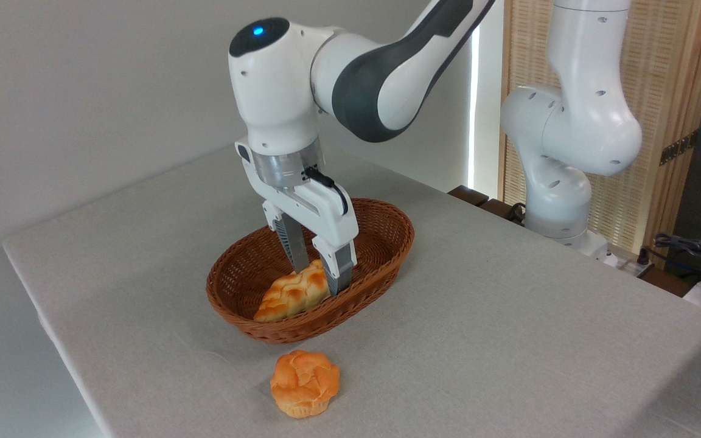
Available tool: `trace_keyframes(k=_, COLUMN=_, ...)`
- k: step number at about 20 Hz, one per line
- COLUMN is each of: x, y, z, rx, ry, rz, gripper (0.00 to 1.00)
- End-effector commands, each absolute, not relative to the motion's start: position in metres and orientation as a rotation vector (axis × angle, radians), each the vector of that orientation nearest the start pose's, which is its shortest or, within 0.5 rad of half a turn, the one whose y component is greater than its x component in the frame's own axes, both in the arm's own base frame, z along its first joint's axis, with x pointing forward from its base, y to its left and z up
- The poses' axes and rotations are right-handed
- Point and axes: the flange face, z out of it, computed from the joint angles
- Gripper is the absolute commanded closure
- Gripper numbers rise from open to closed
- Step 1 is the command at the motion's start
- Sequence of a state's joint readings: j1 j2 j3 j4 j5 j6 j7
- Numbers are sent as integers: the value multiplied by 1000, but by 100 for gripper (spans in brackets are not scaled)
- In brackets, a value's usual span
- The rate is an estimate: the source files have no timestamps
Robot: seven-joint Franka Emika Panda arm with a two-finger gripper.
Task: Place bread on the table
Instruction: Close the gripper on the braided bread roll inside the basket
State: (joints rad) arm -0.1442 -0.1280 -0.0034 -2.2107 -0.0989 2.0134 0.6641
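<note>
Bread [292, 295] lies in basket [381, 228], its far end between the fingers [341, 267].

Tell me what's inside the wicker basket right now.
Inside the basket lies the braided bread, with the gripper fingers straddling its far end. That end and the basket floor beneath the loaf are hidden.

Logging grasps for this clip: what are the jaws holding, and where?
The gripper straddles the right end of the bread in the basket; whether the jaws grip it cannot be told.
</note>
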Motion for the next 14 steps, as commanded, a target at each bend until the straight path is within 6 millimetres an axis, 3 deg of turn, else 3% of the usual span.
trace_keyframes(k=1, x=491, y=-82, z=417, rx=-2996, ry=1241, rz=77, gripper=17)
trace_keyframes(k=3, x=490, y=-88, z=413, rx=-2992, ry=1254, rz=92, gripper=50)
trace_keyframes(k=6, x=491, y=-88, z=409, rx=-2990, ry=1262, rz=109, gripper=86)
trace_keyframes(k=9, x=491, y=-88, z=408, rx=-2990, ry=1262, rz=114, gripper=94)
trace_keyframes(k=14, x=490, y=-87, z=407, rx=-2992, ry=1263, rz=128, gripper=95)
